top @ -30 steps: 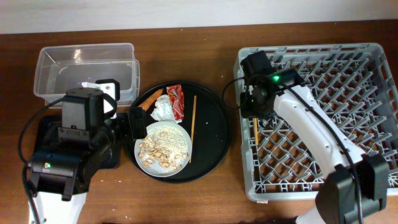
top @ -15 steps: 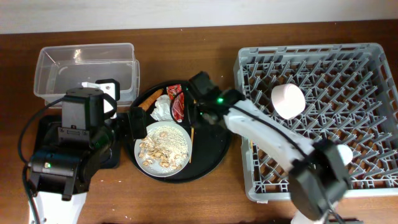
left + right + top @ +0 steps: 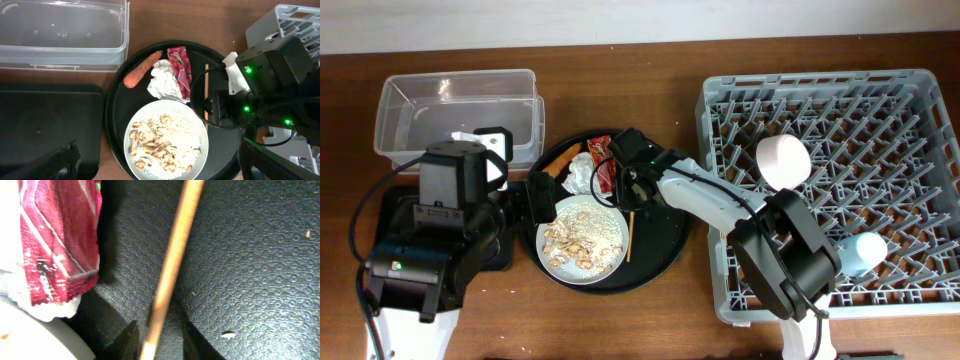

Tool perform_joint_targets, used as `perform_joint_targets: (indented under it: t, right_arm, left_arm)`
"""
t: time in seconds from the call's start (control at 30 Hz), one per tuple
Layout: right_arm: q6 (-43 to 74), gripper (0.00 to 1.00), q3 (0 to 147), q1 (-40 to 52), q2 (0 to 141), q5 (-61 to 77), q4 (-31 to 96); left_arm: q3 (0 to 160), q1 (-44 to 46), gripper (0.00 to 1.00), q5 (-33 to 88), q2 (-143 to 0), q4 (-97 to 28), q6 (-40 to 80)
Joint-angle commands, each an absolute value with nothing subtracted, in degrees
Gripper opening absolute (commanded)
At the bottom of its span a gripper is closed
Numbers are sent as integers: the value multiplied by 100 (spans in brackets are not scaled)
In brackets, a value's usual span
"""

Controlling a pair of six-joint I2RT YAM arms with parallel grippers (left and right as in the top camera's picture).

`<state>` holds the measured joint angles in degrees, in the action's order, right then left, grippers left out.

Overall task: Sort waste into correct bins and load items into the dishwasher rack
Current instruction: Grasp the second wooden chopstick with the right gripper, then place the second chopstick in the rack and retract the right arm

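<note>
Right end effector [image 3: 159, 341] parted astride chopstick [image 3: 175, 245], on round black tray [image 3: 250, 255], wooden table [image 3: 620, 80]

Red wrapper [image 3: 604, 163], napkin [image 3: 582, 179], carrot [image 3: 558, 162] beside plate [image 3: 603, 211]

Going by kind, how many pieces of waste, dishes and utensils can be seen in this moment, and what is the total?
Waste: 4 (napkin, wrapper, carrot, food scraps)
Dishes: 3 (plate, bowl, cup)
Utensils: 1 (chopstick)
Total: 8
</note>
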<state>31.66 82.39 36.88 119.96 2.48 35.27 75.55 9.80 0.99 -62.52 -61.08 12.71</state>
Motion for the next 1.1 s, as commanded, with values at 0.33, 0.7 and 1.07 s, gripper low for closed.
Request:
perform_joint_targets:
  t: [0.33, 0.7, 1.07]
  right_arm:
    - [2799, 4, 8779, 2528, 9835, -768, 5476]
    - [1533, 57, 8637, 1800, 9944, -228, 6010]
    - [985, 98, 8654, 2799, 6753, -169, 6652]
  left_arm:
    - [7590, 969, 99, 16, -6254, -6101, 1304]
    - [7590, 969, 99, 19, -6254, -6101, 1304]
    - [7590, 969, 99, 19, -6254, -6101, 1304]
